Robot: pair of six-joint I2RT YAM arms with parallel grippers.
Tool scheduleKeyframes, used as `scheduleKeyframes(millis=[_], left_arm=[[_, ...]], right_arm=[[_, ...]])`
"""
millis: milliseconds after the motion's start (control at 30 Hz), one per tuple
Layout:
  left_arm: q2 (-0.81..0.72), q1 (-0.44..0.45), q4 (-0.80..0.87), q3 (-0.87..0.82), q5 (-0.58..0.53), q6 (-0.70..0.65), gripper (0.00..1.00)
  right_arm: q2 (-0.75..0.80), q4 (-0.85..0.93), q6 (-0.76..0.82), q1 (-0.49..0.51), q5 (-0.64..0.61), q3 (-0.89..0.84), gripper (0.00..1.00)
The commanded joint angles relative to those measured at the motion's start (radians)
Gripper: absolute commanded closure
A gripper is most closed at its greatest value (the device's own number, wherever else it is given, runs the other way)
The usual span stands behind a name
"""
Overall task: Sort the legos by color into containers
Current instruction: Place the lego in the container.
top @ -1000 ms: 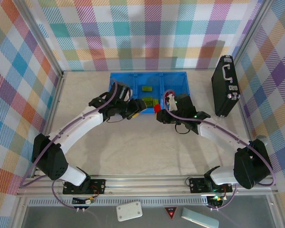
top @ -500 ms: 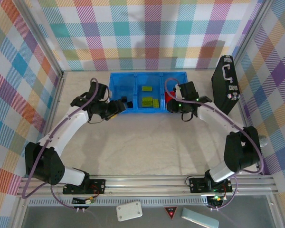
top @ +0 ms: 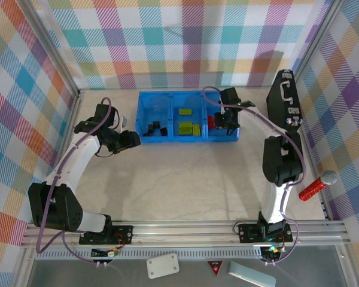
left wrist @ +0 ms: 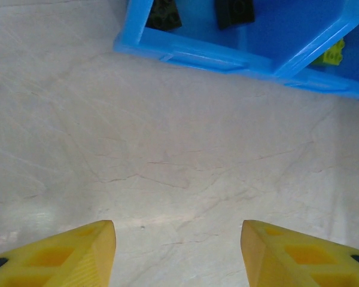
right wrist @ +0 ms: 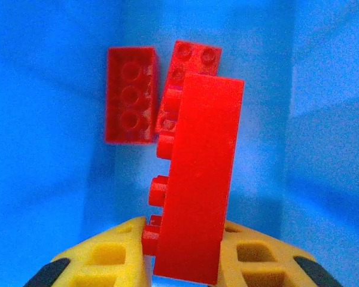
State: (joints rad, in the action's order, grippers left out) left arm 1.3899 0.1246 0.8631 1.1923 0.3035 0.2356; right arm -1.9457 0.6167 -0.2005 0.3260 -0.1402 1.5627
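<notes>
A red brick (right wrist: 197, 173) stands on end, pinched across its long faces between the yellow fingers (right wrist: 107, 254) of the right gripper (right wrist: 185, 242), with its studs turned to the gripper's left. Just past the fingertips, two more red bricks (right wrist: 130, 95) lie side by side, one studs up and one upside down, on the floor of the right compartment (right wrist: 54, 179). The held brick partly hides the nearer of them. From above, the right gripper (top: 229, 118) hangs over that compartment at the right end of the blue bin (top: 185, 94).

Toward the left arm from there, green bricks (top: 188, 127) lie in the middle compartment and black bricks (top: 152, 128) in the left one.

The left gripper (left wrist: 178, 233) is released, its fingers spread with only bare table (left wrist: 167, 161) between them. The bin's near left corner, with black bricks inside, lies ahead of its tips. From above, the left gripper (top: 131, 139) sits just off that corner.

A black case (top: 285, 107) stands to the right of the right gripper, apart from the bin. A red glittery stick (top: 316, 186) lies well behind it, toward the arm bases.
</notes>
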Motion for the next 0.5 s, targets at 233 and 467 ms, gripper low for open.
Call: scheduleKeyframes(millis=[233, 467], left_arm=[[-0.014, -0.009, -0.037, -0.072, -0.127, -0.105, 0.43], [-0.011, -0.014, -0.036, -0.077, -0.141, -0.11, 0.42]], right_arm=[[-0.181, 0.09, 0.056, -0.022, -0.136, 0.216, 0.79], [-0.273, 0.112, 0.072, -0.027, -0.185, 0.309, 0.78]])
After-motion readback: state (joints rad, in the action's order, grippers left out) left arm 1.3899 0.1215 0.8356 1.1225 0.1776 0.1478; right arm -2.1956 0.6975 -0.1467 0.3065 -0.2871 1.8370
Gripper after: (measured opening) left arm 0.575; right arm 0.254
